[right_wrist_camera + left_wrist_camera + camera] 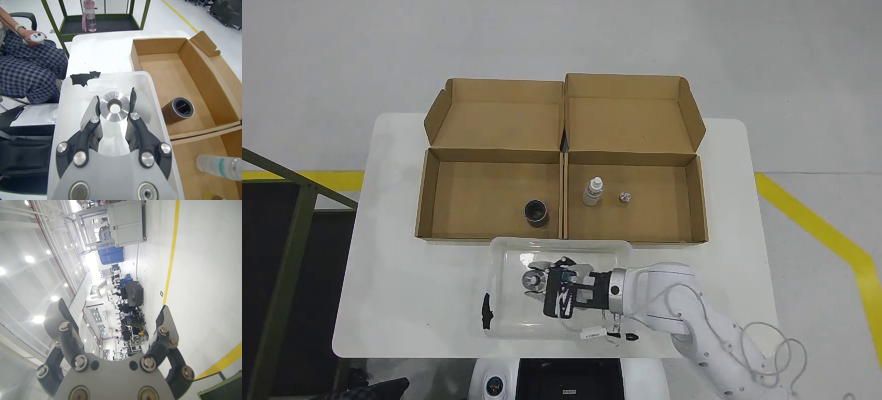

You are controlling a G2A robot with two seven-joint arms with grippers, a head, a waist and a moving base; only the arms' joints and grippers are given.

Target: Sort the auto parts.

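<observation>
Right gripper (114,106) sits nearest, above the clear plastic bin (157,106). Its jaws are mostly closed around a metal ring (114,108), and the dark pads meet the ring's rim at 3 and 9 o'clock. The ring is a bright disc with a round hole through its middle. It is toward the 9 o'clock half of the bin; whether it rests on the floor or is lifted off it I cannot tell. A torn strip of black tape (83,78) clings to the bin's far rim.

Seen from the top, the bin (504,300) stands at 6 o'clock on the white table (392,250), with the right gripper (542,283) and the ring (531,281) within its outline. Two open cardboard boxes stand side by side at 12 o'clock from the bin, flaps folded back. The left box (427,200) holds one dark cylinder (535,211), lying toward its 5 o'clock corner with a hollow end showing. The right box (697,200) holds a white bottle (592,190) near its 9 o'clock wall and a small part (623,197) just at 3 o'clock from the bottle, too small to tell what it is.

The left gripper (113,306) points out into the room, away from the table, jaws spread wide with nothing between them.
</observation>
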